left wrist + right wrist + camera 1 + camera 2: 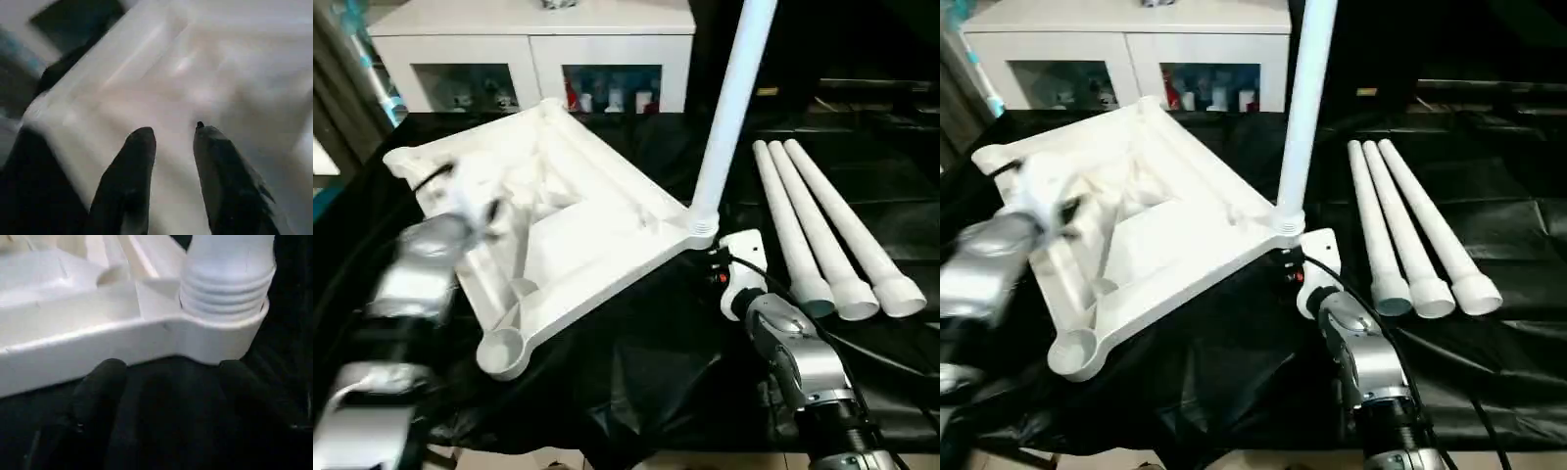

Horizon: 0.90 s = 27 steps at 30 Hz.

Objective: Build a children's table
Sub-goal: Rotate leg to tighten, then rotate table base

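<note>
I judge the table (558, 225), upside down and tilted on the black tabletop (636, 392) with one leg (729, 108) socketed, light, stiff and slick, best taken by its ribbed rim, both grippers (171, 134) (171, 377) empty, fingers apart, three legs (822, 225) beside.

The upturned table top (558, 225) fills the left and middle of the black cloth (656, 382), tilted, its near-left socket (502, 350) unfilled. One leg (729, 108) stands upright in its right corner, blocking passage there. Three loose legs (822, 230) lie side by side on the right. Between them and the upright leg runs a bare strip. The near cloth is free.
</note>
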Motion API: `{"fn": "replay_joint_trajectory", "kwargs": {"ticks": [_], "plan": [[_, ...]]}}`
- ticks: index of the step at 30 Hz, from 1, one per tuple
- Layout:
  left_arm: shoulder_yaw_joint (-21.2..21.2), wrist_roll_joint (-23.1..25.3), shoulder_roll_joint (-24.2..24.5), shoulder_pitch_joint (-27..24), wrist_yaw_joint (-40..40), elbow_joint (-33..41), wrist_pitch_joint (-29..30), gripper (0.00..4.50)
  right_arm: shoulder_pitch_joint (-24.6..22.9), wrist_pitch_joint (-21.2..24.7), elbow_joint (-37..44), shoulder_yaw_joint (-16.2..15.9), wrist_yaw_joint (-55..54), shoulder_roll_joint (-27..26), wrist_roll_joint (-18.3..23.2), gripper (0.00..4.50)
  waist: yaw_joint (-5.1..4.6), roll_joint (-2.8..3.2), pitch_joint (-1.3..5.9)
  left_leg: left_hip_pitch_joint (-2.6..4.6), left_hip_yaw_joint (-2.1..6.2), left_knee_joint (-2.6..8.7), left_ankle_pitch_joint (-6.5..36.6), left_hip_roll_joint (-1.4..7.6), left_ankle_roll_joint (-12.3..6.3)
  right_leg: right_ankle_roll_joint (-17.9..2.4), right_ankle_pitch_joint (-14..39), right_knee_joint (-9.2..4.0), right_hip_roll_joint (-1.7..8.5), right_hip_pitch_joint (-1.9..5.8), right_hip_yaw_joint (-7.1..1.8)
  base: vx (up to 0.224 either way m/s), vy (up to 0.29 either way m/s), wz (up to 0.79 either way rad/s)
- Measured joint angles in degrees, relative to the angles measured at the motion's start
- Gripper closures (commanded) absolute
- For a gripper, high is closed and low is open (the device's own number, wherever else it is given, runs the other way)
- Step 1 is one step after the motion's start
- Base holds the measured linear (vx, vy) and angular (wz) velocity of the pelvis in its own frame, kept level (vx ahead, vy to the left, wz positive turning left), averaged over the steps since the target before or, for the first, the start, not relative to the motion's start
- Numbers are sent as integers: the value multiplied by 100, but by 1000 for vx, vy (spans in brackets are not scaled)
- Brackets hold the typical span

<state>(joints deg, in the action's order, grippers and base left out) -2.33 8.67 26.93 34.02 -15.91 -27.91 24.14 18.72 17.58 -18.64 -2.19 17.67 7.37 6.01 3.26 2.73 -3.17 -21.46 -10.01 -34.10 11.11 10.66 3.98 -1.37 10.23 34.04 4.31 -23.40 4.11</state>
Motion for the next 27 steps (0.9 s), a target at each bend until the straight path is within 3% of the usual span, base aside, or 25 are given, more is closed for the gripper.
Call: {"fn": "replay_joint_trajectory", "kwargs": {"ticks": [8,15,18,22,27], "plan": [[246,226,195,-214,-81,16,342,379,591,106,-474,-45,-138,-136,-97,194,10,1,0,6,0,-4,-3,0,4,0,-1,11,2,3,-4,0,0,0],[1123,239,535,-686,-1399,560,1094,446,1137,-21,-1348,-87,-101,-222,-198,258,-70,1,0,15,-1,-4,-7,2,12,-2,-2,24,1,3,-5,0,0,0],[1358,211,749,-827,-1947,1006,1284,450,1350,-130,-1710,-100,-81,-242,-226,274,-73,0,0,26,-1,-4,-12,3,18,-2,-2,37,1,4,-6,0,0,0],[1575,-11,1006,-1063,-2680,1586,1238,450,1562,-325,-2172,-88,-37,-258,-242,309,-76,-2,1,33,-1,-4,-16,2,23,-1,-2,46,1,5,-9,0,0,0],[1846,-685,1223,-1400,-3813,2542,1185,450,1850,-520,-2741,-41,-35,-200,-352,345,-18,-13,3,31,-5,-6,-17,2,25,-2,-1,45,2,5,-12,0,0,0]]}}
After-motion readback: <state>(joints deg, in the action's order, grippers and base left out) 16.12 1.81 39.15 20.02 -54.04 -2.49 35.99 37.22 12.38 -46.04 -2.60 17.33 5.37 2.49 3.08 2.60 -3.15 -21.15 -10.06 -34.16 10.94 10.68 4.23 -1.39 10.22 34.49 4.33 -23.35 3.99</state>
